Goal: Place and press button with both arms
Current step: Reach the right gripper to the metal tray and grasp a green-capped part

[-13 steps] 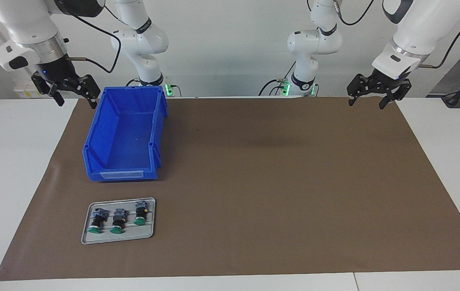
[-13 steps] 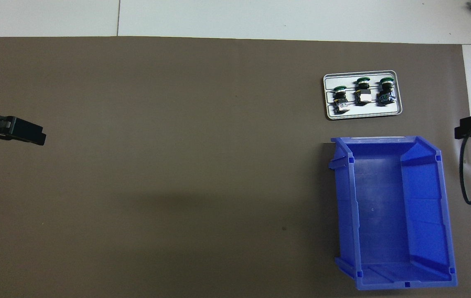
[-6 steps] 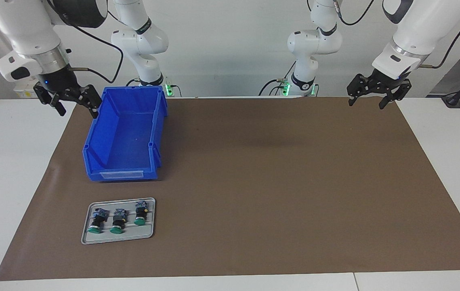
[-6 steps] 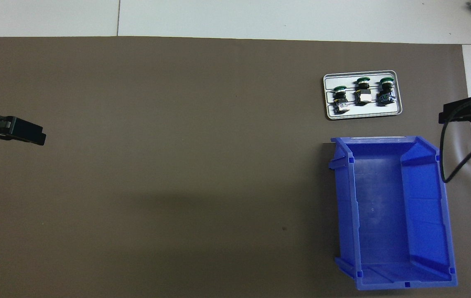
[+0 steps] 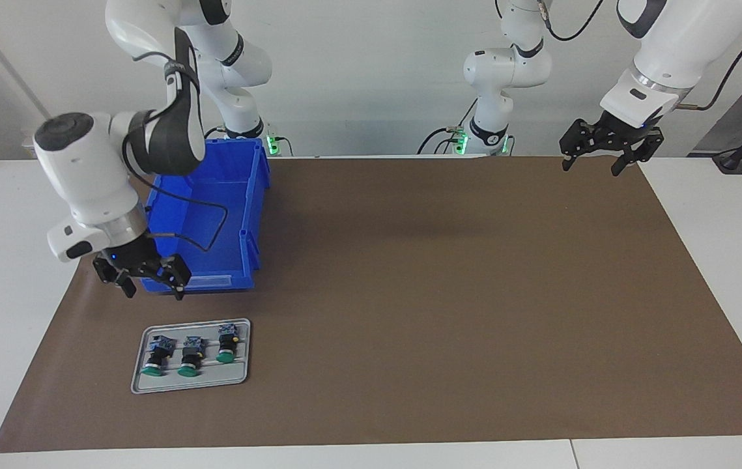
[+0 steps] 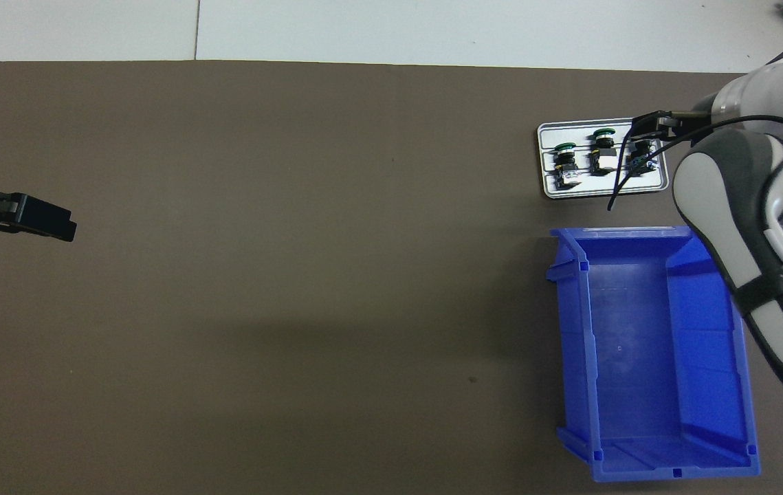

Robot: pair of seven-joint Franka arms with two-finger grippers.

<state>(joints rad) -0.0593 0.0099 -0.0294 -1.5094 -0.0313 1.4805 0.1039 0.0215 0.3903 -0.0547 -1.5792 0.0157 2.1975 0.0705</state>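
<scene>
Three green-capped buttons [image 5: 189,356] [image 6: 603,152] lie side by side in a small grey tray [image 5: 240,378] [image 6: 549,191], toward the right arm's end of the table. My right gripper [image 5: 151,284] [image 6: 649,126] hangs open and empty in the air over the end of the tray. Seen from overhead, it covers the button at the tray's end [image 6: 641,157], but it touches nothing. My left gripper [image 5: 595,159] [image 6: 54,223] waits open and empty above the mat's edge at the left arm's end.
A blue open bin [image 5: 214,215] [image 6: 638,357] stands empty on the brown mat [image 5: 449,293], nearer to the robots than the tray. The right arm's forearm and black cable [image 5: 208,225] pass over the bin. White table [image 5: 12,260] borders the mat.
The right arm has swung out from beside the bin's robot-side end and come down over the tray. The left arm has not moved.
</scene>
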